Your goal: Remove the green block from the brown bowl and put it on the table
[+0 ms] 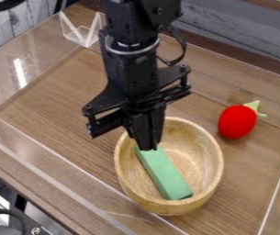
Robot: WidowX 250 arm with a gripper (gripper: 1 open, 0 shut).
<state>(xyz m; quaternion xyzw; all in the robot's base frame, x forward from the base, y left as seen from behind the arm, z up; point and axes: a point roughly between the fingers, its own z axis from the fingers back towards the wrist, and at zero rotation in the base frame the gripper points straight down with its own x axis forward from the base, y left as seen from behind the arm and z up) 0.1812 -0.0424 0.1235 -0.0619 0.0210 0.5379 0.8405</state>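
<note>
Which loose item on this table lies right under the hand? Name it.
The green block, lying in the brown bowl below the hand; the red toy sits apart.

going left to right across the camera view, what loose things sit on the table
brown bowl with the green block lying inside it, then the red strawberry toy off to its right. The arm's shut pincer hangs over the block's far end, so it has no separate place in the order.

light: bright, even | glare: acrylic walls (32, 64) | focus: soft
</note>
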